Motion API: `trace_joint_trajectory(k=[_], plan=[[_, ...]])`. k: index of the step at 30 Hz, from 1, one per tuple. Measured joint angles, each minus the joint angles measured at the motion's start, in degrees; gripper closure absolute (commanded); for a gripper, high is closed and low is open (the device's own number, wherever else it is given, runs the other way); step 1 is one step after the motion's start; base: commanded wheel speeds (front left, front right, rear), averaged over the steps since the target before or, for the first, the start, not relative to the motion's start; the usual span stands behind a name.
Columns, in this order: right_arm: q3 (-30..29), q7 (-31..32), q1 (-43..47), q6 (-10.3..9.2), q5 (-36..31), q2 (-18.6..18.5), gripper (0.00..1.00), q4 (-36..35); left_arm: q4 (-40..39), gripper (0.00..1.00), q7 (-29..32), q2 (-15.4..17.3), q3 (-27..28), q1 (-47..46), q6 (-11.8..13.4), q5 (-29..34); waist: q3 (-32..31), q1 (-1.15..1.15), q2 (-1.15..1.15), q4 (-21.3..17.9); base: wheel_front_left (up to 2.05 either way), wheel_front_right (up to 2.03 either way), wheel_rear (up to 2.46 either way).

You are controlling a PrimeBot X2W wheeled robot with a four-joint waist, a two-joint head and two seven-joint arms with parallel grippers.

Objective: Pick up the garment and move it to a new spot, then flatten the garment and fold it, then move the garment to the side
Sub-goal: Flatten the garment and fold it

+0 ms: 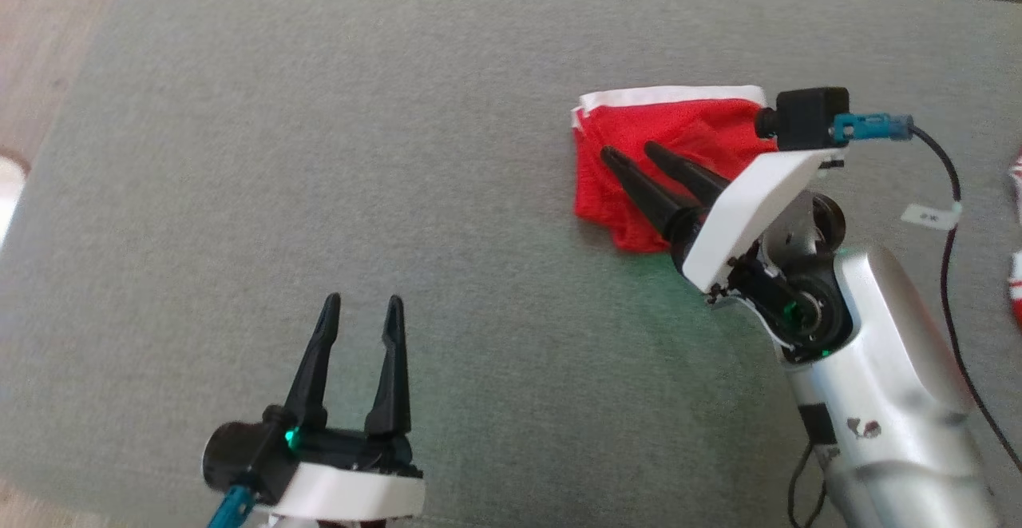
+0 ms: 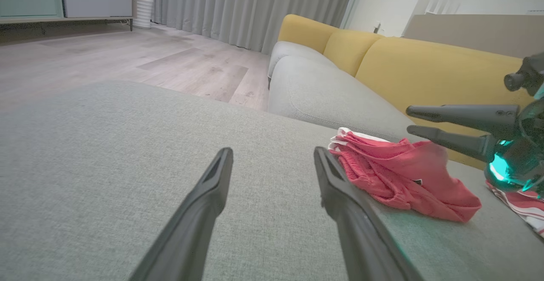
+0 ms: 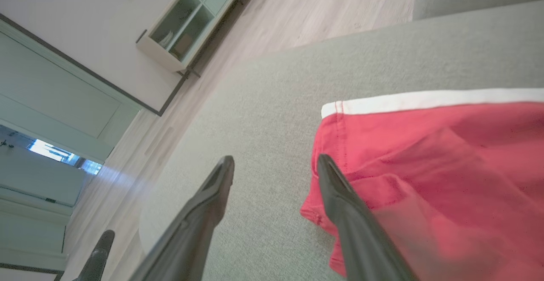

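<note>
Right gripper hangs over the red garment with its two dark fingers spread and nothing between them. In the left wrist view it stands clear above the cloth. In its own wrist view one finger lies across the garment's near edge and the other over bare upholstery.

The garment rests bunched on the grey cushion in its far right part, close to the far edge, with a white band along its far side. From the head camera its right end is hidden behind the gripper's white housing and black camera block. In the right wrist view the cloth runs off the right and bottom borders, so its full outline cannot be made out.

Left gripper is also spread wide and empty, over the near edge of the cushion, well apart from the garment.

A red-and-white striped cloth shows at the cushion's right edge, mostly cut off. Behind the cushion stands a sofa with yellow back pads.
</note>
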Motion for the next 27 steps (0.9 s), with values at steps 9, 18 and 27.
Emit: trace_joint_trajectory(k=[9,18,27], plan=[[-0.23,-7.92,4.43,0.00,-9.29,-1.80,0.00,-8.71,0.27,0.00,0.00,0.00,3.83,3.74,-0.55,0.56,-4.26,-0.01,0.00,-4.59,0.00,0.00,0.00],[-4.93,-16.93,7.51,0.00,-18.29,-11.31,0.65,-3.46,-1.24,0.00,0.00,0.01,4.45,6.30,-1.29,1.03,-5.73,-0.01,0.00,-5.48,0.00,0.00,0.00],[2.31,-14.90,-3.52,0.00,-13.52,-18.86,1.00,5.46,-1.64,0.00,0.00,0.00,0.32,2.72,-1.01,-0.18,-0.38,0.01,0.00,-0.57,0.00,0.00,0.00]])
